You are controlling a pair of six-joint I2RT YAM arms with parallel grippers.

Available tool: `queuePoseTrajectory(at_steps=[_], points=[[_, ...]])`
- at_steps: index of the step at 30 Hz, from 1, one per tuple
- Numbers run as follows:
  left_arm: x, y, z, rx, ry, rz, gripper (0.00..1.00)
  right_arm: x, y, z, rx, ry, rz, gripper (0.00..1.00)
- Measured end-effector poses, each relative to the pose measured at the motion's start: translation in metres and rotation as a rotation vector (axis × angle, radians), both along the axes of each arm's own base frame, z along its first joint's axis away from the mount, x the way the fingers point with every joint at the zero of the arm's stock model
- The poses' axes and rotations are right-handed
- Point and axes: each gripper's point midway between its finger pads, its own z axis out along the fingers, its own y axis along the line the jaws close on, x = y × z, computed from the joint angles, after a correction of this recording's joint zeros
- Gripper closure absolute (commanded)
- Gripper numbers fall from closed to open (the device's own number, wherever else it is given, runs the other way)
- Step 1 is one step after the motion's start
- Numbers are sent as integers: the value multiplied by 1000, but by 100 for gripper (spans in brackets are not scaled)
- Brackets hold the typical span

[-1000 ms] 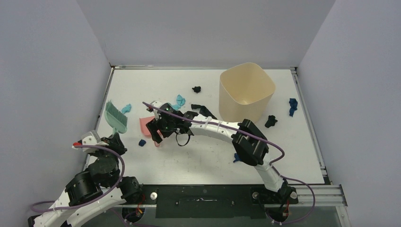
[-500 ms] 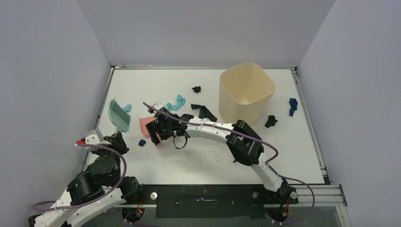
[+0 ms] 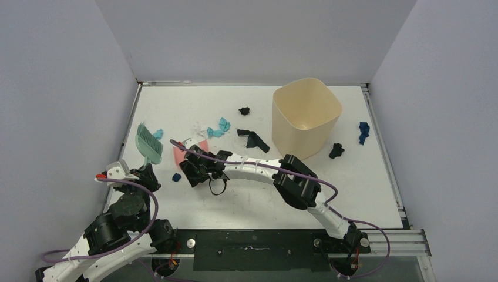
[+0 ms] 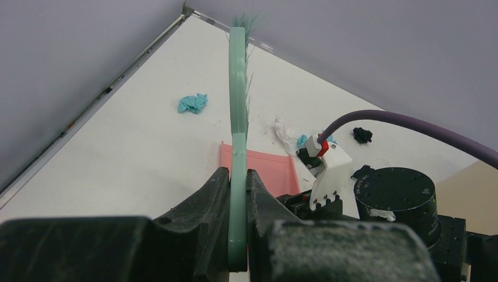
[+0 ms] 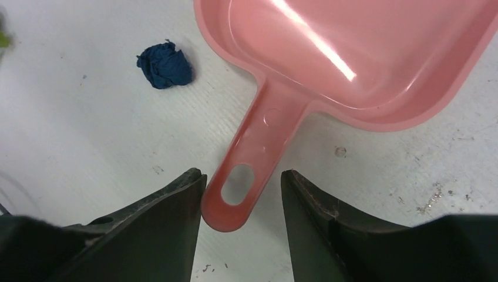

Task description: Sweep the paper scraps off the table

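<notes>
My left gripper [image 4: 238, 202] is shut on the handle of the green hand brush [image 3: 148, 144], which is held on edge above the table's left side with its bristles to the right [image 4: 238, 88]. My right gripper [image 5: 242, 200] is open, its fingers either side of the handle end of the pink dustpan [image 5: 352, 59]. The dustpan lies flat on the table [image 3: 376, 194], and its handle touches the left finger. A dark blue scrap [image 5: 165, 63] lies just left of the dustpan [image 3: 182, 154]. A teal scrap [image 4: 192, 103] lies beyond the brush. Teal scraps [image 3: 222, 126] and a white scrap [image 4: 283, 129] lie behind the dustpan.
A beige bin [image 3: 305, 114] stands at the back right. Black scraps [image 3: 253, 138] lie left of it, another [image 3: 244, 110] is farther back, and one [image 3: 336, 151] lies to its right. A dark blue scrap [image 3: 364, 132] lies near the right rail.
My right gripper has moved down toward the dustpan handle, and the dustpan now lies flat. The brush has hardly moved.
</notes>
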Motion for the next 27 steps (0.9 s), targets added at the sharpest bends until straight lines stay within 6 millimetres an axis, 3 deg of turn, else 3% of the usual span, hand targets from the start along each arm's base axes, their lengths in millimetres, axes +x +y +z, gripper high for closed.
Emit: queuePoseTrajectory(at_steps=[14, 27], points=[[0, 0, 0, 1, 0, -1, 100, 25, -25, -14, -90, -80, -25, 54], [0, -1, 0, 4, 3, -6, 100, 29, -26, -8, -125, -134, 142, 55]])
